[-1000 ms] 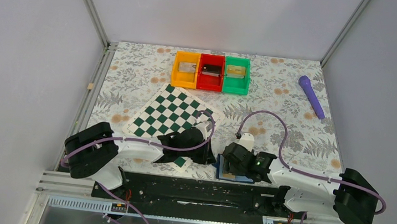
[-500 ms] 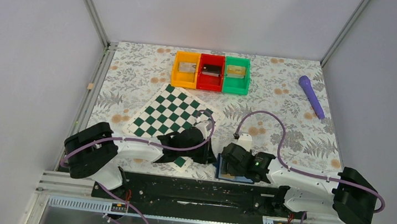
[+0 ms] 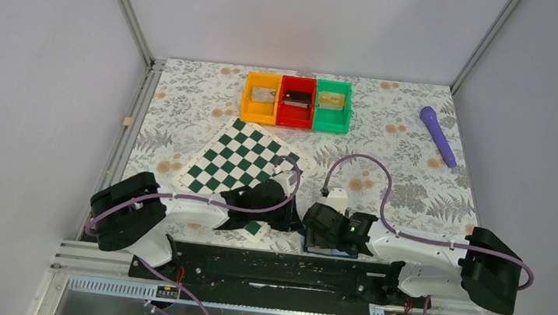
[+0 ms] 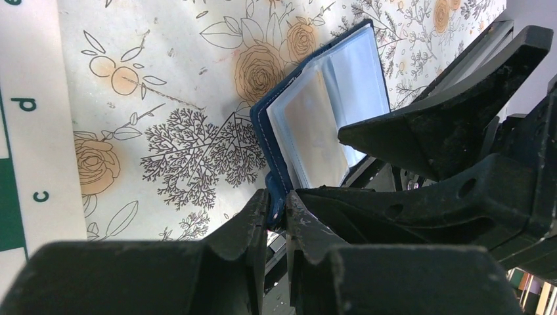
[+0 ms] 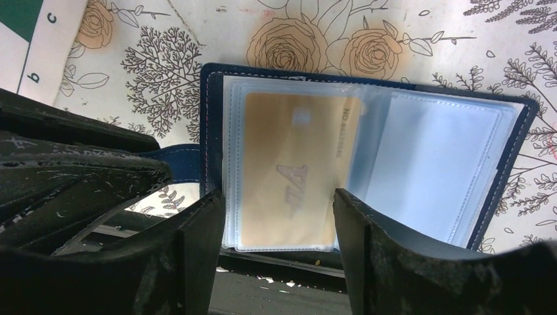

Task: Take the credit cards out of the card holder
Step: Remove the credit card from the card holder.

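L gripper (image 4: 276, 209) clamped on card holder (image 4: 261, 128), R gripper (image 5: 278, 205) spread wide

From above, the card holder (image 3: 323, 249) is almost wholly covered by the right end effector (image 3: 325, 226), only a blue sliver showing at its near edge, and what lies in the orange bin (image 3: 257, 116), red bin (image 3: 294, 121) and green bin (image 3: 331, 125) is too small to name. In the left wrist view the right end effector hides the holder's lower corner, and the card behind the clear sleeve is a pale blur. In the right wrist view the tan-gold credit card (image 5: 289, 170) bears lettering too soft to read, and dark fingers (image 5: 381, 262) cover the holder's lower corners.
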### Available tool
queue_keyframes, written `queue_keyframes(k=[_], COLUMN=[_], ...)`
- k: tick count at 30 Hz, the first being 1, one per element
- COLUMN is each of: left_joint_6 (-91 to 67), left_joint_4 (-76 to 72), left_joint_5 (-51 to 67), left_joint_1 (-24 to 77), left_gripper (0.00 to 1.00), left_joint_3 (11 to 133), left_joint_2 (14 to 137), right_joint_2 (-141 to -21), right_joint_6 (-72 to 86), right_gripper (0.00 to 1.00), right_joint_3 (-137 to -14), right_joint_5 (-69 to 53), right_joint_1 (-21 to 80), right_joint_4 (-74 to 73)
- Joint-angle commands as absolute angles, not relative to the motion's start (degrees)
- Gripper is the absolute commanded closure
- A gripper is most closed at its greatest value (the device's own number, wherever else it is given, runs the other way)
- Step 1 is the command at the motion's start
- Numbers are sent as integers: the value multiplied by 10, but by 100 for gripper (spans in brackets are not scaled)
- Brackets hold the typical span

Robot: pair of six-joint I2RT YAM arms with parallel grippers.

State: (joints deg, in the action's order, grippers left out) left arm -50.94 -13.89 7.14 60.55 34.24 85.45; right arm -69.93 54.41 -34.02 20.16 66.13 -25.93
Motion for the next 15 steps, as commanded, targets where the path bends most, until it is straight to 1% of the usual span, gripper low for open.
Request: queue_keyframes(k=[1, 4, 7, 10, 15], left_joint_6=[-509, -508, -508, -508, -509], left_joint_4=[-168, -166, -166, -166, -165], left_joint_5=[75, 72, 72, 72, 71], left_joint_1=[606, 606, 606, 606, 606], left_gripper=[100, 100, 100, 100, 100], left_joint_3=[341, 342, 340, 341, 340], left_joint_2=[838, 839, 840, 839, 838], right_joint_2=[-700, -687, -667, -639, -617], right_joint_6=[556, 556, 551, 552, 558], right_gripper=[35, 35, 32, 31, 33], right_joint_3=[-358, -357, -359, -353, -337], right_joint_5=[234, 234, 224, 219, 238], right_joint_1=[670, 670, 671, 671, 672], right_joint_4=[-286, -287, -286, -283, -286])
